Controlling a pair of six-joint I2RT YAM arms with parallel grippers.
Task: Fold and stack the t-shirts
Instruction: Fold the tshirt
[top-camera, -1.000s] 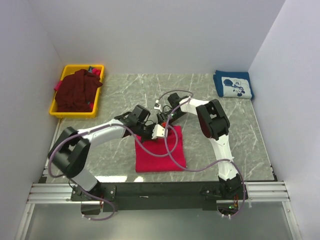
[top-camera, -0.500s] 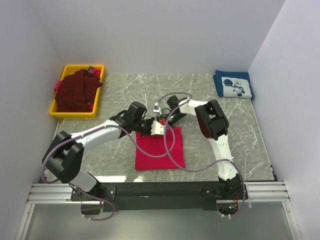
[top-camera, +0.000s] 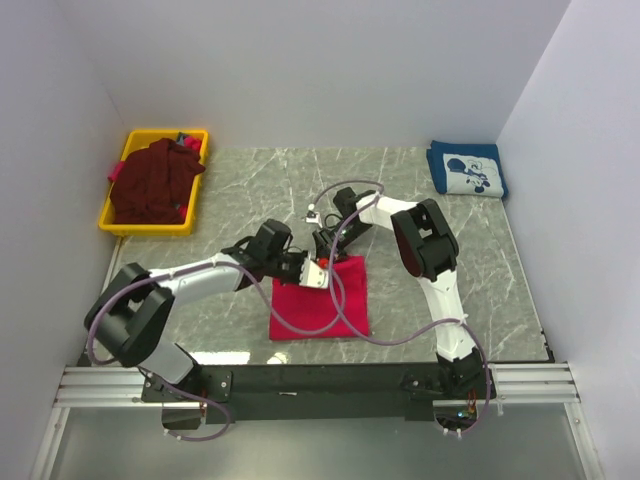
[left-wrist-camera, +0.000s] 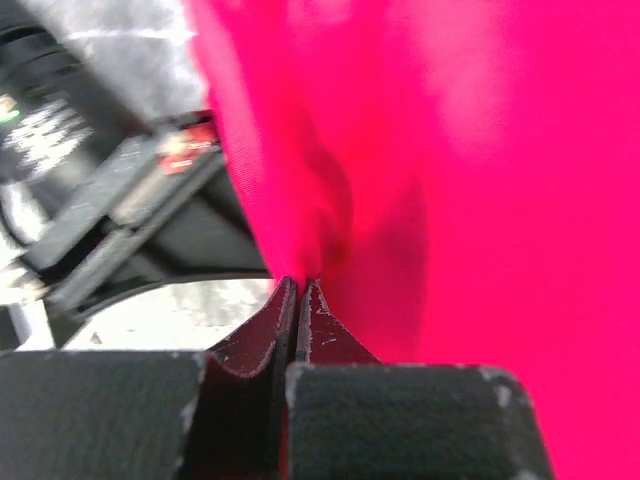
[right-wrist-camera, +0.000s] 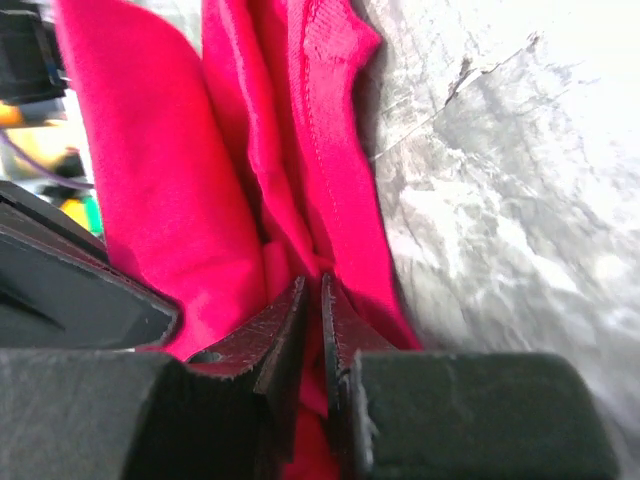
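Now the left gripper (left-wrist-camera: 297, 290) is pressed shut on a fold of the red shirt (top-camera: 320, 305), which lies mid-surface (top-camera: 460, 240). The right gripper (right-wrist-camera: 312, 285) nips its far hem. To fold well, both should carry that edge evenly toward the near hem, taut, without dragging.

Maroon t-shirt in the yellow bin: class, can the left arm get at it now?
Probably not yet: the left gripper is shut on the red t-shirt, though nothing stands between it and the maroon t-shirt.
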